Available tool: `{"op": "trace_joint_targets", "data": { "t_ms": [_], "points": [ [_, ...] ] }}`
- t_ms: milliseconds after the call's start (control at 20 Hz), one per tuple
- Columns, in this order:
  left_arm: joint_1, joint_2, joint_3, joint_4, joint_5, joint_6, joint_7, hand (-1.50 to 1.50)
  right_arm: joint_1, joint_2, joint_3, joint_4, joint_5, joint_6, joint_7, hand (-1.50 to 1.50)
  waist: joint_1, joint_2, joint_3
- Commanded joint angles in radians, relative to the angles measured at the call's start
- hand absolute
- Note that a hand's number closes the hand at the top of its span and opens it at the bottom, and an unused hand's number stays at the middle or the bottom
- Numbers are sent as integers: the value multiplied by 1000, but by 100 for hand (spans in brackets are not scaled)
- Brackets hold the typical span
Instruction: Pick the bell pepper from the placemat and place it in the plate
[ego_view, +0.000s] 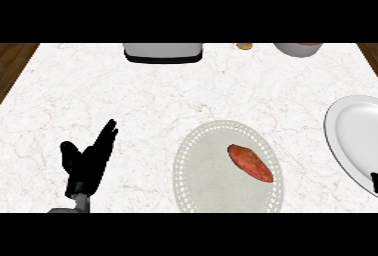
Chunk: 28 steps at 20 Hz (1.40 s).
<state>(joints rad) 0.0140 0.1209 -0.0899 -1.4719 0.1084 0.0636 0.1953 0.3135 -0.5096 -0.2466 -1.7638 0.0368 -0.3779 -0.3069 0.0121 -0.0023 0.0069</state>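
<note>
Below my head, on the white marbled counter, the bell pepper lies on the placemat, right of the mat's middle. It shows as a long reddish-orange shape, slanting from upper left to lower right, and nothing touches it. That mat is a pale oval with a dotted border, and its lower end is cut off by the view's lower edge.

Right of the mat, close to it but apart, sits the white plate, partly cut off by the right edge of the view; nothing lies on the part of it I can see.

My left hand shows at the lower left, well apart from the mat. Its fingers are straight and point up and slightly to the right, the thumb stands out to the left, and it holds nothing; it is resting. A short piece of my grey forearm shows under it at the lower edge.

Of my right hand only a small black tip shows at the right edge, over the plate's lower rim. I cannot tell how it is set.

Along the far edge of the counter stand a grey and black appliance, a small tan object and a white bowl, all well apart from the pepper.
</note>
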Motion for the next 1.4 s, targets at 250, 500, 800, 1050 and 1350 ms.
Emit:
{"op": "trace_joint_targets", "data": {
  "t_ms": [250,500,800,1050,1350],
  "points": [
    [55,-12,-13,22,-9,-16,-12,0,-396,-131,-138,612,-83,151,-205,150,8,6,-5],
    [18,-2,15,60,13,-43,-12,0,-618,-202,-139,938,-36,187,-289,150,18,10,-5],
    [-36,-16,-8,31,8,-40,32,0,-654,-242,48,1138,168,239,-155,-150,56,23,-2],
    [-13,-10,5,46,18,-54,20,0,-785,-205,4,1330,127,340,-331,-150,39,19,-2],
    [-39,-32,1,70,-21,-10,5,0,-854,-181,-120,1402,1,434,-469,-150,20,17,-2]
  ]
}}
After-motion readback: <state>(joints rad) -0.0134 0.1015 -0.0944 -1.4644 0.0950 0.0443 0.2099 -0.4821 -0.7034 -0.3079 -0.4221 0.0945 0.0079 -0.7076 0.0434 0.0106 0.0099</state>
